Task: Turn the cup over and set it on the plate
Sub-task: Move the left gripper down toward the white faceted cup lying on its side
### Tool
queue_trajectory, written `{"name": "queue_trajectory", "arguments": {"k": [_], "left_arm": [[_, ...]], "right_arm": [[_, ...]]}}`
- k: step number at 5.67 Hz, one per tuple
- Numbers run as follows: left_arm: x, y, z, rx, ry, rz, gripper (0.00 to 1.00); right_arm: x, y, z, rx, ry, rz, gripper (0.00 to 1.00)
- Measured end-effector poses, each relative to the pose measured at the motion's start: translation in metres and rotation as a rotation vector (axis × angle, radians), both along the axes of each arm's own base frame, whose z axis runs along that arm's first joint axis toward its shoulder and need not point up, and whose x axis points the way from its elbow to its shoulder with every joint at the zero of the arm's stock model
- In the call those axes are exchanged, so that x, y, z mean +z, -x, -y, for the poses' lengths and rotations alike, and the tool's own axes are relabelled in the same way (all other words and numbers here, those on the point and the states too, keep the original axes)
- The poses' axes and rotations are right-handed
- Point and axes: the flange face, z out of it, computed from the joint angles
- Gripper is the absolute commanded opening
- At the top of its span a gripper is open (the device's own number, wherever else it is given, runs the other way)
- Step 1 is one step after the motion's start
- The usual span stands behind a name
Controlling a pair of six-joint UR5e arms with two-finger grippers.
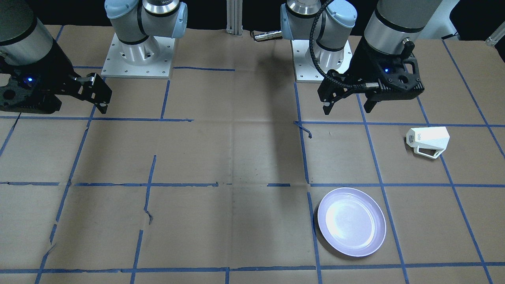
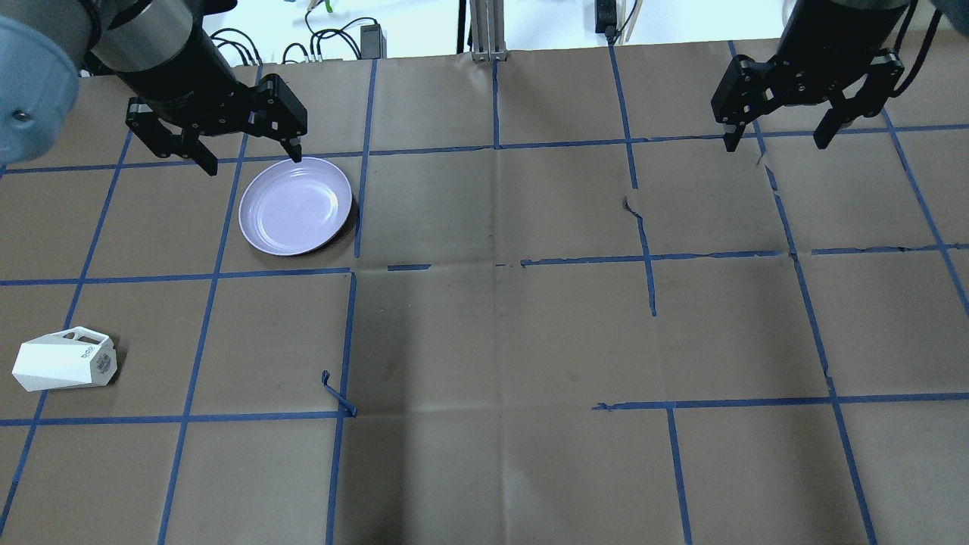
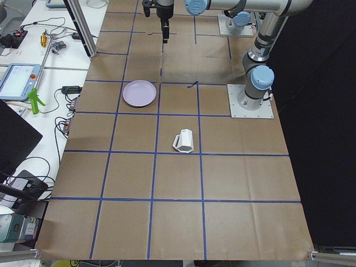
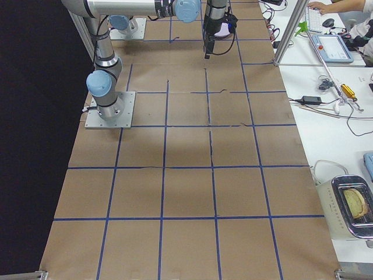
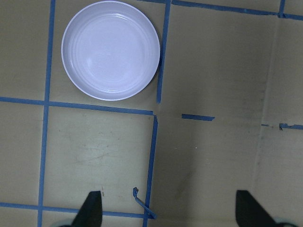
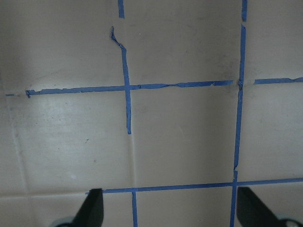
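Overhead and front views opposed, sharing the plate [image 2: 295, 206], end views far, wrist cameras looking down

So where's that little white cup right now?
In the overhead view the cup lies on its side at the lower left, on the robot's left side, apart from the plate and nearer the robot.
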Motion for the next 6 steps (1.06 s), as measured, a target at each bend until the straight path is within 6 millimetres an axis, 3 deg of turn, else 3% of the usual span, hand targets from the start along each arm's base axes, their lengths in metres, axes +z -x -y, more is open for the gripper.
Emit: {"name": "queue_trajectory", "arguments": {"k": [2,3,4,6], "left_arm": [[0.004,-0.008,-0.003,-0.049,0.007,0.007,0.99],[0.008,-0.038,-0.004,-0.091,0.002,0.015,0.99],[0.009,-0.092,-0.003,-0.119,-0.017,0.018,0.99],[-0.011,-0.241,-0.012,-0.224,-0.066,-0.012,0.99]], "right_arm": [[0.000,0.000,0.000,0.000,0.000,0.000,1.00],[0.000,0.000,0.000,0.000,0.000,0.000,1.00],[0.000,0.000,0.000,0.000,0.000,0.000,1.00],[0.000,0.000,0.000,0.000,0.000,0.000,1.00]]}}
